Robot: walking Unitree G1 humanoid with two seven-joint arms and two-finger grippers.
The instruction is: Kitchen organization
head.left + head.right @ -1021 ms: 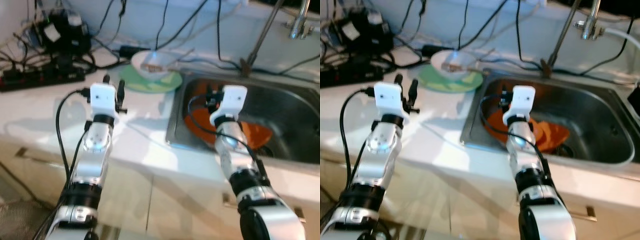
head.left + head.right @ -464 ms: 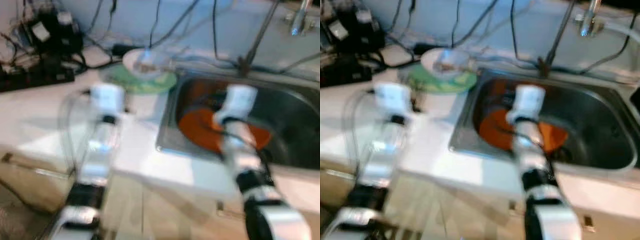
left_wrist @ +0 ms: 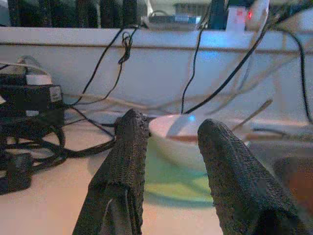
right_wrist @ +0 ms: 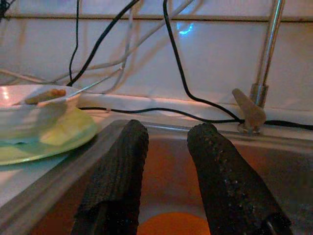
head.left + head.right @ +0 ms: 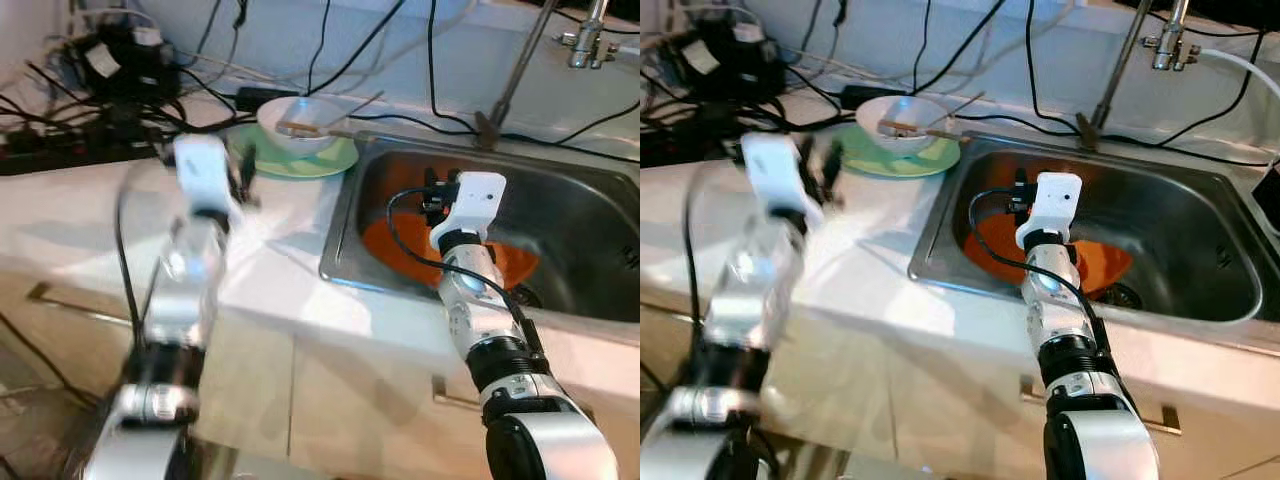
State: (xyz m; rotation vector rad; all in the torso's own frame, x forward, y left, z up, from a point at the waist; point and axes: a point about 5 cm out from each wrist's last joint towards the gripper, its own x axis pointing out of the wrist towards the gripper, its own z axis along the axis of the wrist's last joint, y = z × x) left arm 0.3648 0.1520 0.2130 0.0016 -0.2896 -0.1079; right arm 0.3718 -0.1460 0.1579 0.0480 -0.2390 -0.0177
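The right gripper (image 4: 166, 147) is being held, fingers apart, over the sink (image 5: 560, 215) above an orange plate (image 5: 400, 240). The left gripper (image 3: 173, 142), also parted, is being pointed at the white bowl (image 5: 300, 120) on a green plate (image 5: 340, 158).

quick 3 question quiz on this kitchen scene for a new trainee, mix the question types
1. True or false: the white bowl sits on the green plate.
2. The orange plate lies: A) on the counter B) in the sink C) on the floor.
3. Fill in: the right gripper hangs over the ____, fingers apart.

Key: 1 true; 2 B; 3 sink.
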